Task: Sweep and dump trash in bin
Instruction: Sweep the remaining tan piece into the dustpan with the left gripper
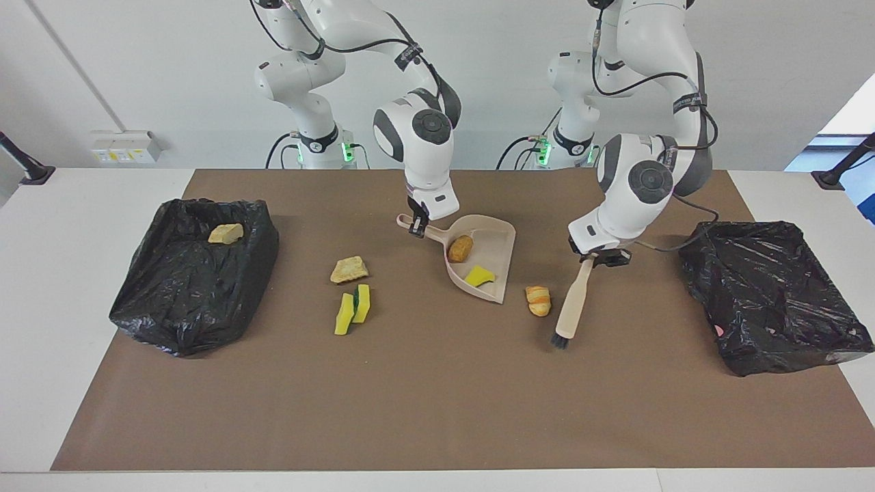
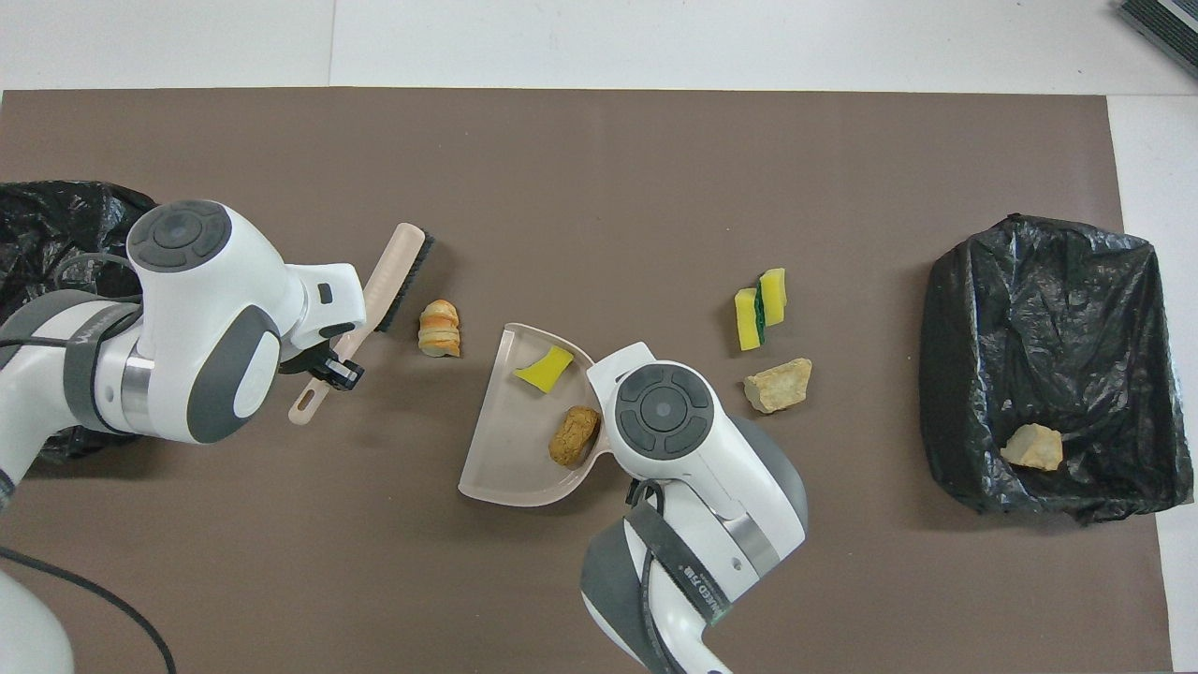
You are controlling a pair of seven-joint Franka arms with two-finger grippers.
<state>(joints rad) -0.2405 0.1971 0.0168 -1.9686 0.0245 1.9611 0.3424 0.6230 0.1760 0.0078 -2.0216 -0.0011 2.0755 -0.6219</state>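
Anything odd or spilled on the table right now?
Nothing spilled or damaged. Two chunks sit in the dustpan, held by the right gripper. Unswept trash: a striped orange chunk beside the left gripper's brush.

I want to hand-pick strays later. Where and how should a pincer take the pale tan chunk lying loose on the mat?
Grip the pale tan chunk across its narrower width, coming straight down from above. It lies flat on the brown mat, clear of the yellow-green sponge pieces beside it, so both long sides look free.
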